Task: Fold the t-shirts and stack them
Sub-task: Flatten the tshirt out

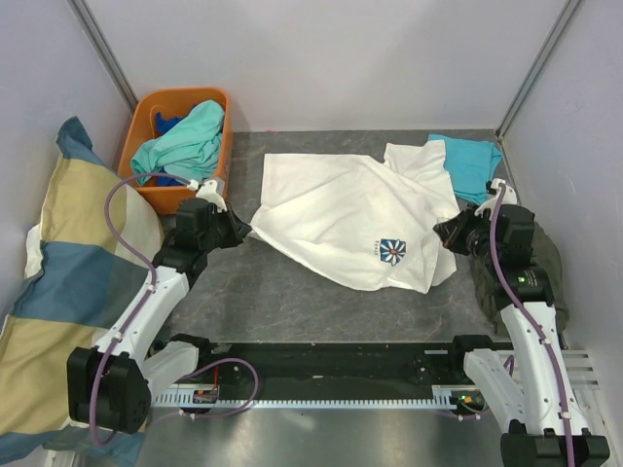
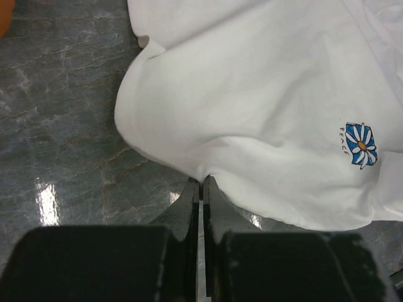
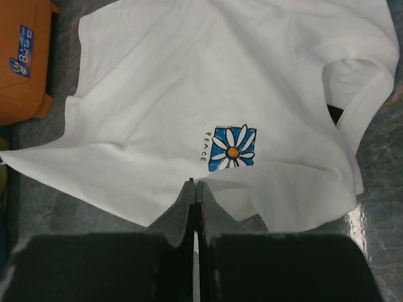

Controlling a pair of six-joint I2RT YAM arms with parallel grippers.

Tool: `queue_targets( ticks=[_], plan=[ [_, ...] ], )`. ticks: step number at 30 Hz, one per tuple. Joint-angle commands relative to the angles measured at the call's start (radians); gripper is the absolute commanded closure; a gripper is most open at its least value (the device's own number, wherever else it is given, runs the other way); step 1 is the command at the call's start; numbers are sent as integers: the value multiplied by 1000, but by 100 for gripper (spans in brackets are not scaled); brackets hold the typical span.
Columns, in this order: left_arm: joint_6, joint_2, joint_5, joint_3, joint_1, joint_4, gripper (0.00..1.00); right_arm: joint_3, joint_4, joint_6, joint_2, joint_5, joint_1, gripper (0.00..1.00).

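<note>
A cream-white t-shirt (image 1: 341,214) with a blue flower logo (image 1: 391,251) lies spread across the middle of the dark table, partly lifted at both sides. My left gripper (image 1: 245,232) is shut on its left edge; in the left wrist view the fingertips (image 2: 201,181) pinch the white cloth (image 2: 252,94). My right gripper (image 1: 446,233) is shut on the right edge; in the right wrist view its tips (image 3: 197,184) bite the hem just below the logo (image 3: 233,149). A turquoise t-shirt (image 1: 469,161) lies at the back right. Mint-green (image 1: 190,136) and blue (image 1: 167,124) t-shirts fill the basket.
An orange basket (image 1: 222,146) stands at the back left, its corner also in the right wrist view (image 3: 25,63). A big yellow-and-blue checked pillow (image 1: 68,282) leans along the left wall. A dark green cloth (image 1: 553,265) lies under my right arm. Grey walls close in three sides.
</note>
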Motion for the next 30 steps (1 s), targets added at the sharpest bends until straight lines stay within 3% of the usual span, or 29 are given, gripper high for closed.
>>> queue_targets(
  ticks=[1, 10, 18, 30],
  plan=[
    [13, -43, -95, 62, -1, -96, 98, 25, -135, 30, -22, -78, 1, 100],
    [29, -46, -121, 105, -1, -183, 98, -18, -331, 113, -194, -30, 55, 100],
    [56, -43, -193, 108, -1, -240, 98, 109, -630, 160, -319, 179, 53, 100],
    [78, -92, -283, 133, 8, -325, 98, 186, -836, 173, -346, 253, 35, 100]
  ],
)
